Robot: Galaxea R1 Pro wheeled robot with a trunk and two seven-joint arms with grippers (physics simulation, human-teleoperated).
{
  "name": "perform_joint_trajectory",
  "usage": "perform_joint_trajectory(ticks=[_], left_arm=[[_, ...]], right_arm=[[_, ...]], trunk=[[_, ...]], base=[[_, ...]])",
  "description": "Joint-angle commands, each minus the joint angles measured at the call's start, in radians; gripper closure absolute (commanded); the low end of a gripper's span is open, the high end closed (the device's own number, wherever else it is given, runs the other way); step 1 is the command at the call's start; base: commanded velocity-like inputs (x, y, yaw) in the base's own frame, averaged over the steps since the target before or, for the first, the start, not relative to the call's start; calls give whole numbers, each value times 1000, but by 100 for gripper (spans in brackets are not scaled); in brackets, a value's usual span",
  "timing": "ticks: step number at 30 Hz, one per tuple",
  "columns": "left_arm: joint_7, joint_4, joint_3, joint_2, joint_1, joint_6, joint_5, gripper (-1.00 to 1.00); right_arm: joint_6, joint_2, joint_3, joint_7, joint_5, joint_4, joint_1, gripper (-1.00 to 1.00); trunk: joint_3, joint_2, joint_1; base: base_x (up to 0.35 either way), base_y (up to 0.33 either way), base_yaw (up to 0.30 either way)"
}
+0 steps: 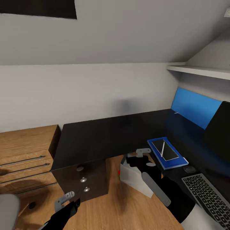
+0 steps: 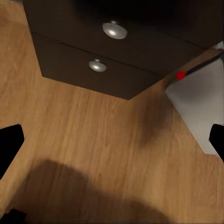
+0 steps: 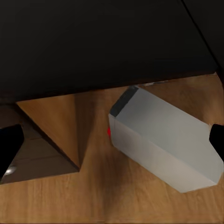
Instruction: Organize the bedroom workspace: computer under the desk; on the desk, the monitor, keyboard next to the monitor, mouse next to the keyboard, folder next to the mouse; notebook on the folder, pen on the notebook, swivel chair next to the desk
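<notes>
Under the inner corner of the desk (image 1: pixel 105 134), I can see the computer (image 1: pixel 135 177) on the wooden floor (image 1: pixel 127 207), its light grey case lying slanted, partly tucked beneath the black desktop edge. A red dot shows at its near corner, facing the drawer unit (image 1: pixel 84 180). My right wrist camera looks down on that same case (image 3: pixel 163 140) with the desktop's top surface dark above it.

Along the desk's right-hand wing I have the folder (image 1: pixel 169 153) lying flat on the top, with the notebook (image 1: pixel 164 149) stacked on it and the pen (image 1: pixel 163 148) lying slantwise on the notebook. The mouse (image 1: pixel 189 169) sits just beyond the folder's near corner, and the keyboard (image 1: pixel 207 198) lies near the front edge of that wing, close beside the mouse. The monitor (image 1: pixel 218 131) stands at the far right of the desk, dark and partly cut off by the frame.

My right gripper (image 1: pixel 143 154) hangs over the desk's front edge, just above the computer, fingers spread and holding nothing. My left gripper (image 1: pixel 65 199) hovers low over the floor in front of the drawer unit, its jaws also parted and empty; its wrist camera shows two silver knobs (image 2: pixel 114 30) and bare boards.
</notes>
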Motion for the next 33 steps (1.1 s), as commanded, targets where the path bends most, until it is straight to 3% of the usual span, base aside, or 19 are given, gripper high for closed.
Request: perform_joint_trajectory(ticks=[1, 9, 17, 24, 26, 29, 33], left_arm=[[7, -2, -2, 1, -1, 3, 3, -100], [7, 0, 0, 1, -1, 3, 3, -100], [8, 1, 1, 2, -1, 3, 5, -100], [7, 2, 7, 2, -1, 3, 7, -100], [7, 3, 10, 1, -1, 4, 8, -100], [7, 17, 6, -1, -1, 5, 9, -100], [6, 47, 2, -3, -1, 6, 9, -100]], right_arm=[[1, -1, 3, -10, -9, -1, -1, -100], [-4, -1, 7, -10, -8, 0, -1, -100], [-9, 13, 39, -11, -4, 20, -1, -100], [-39, 62, 62, -11, 25, 134, -1, -100], [-84, 87, 63, -10, 62, 189, -1, -100], [-221, 115, 62, -10, 139, 290, -1, -100], [-375, 127, 66, -9, 186, 410, 0, -100]], trunk=[[-1, -1, -1], [-1, -1, -1], [-1, -1, -1], [5, 13, -8], [11, 27, -16], [21, 48, -27], [33, 76, -43]], base=[[-334, 0, 4], [-330, 0, 19], [-157, 0, 230], [-23, 0, 273], [-5, 0, 249], [-2, 0, 120], [-1, 0, 44]])
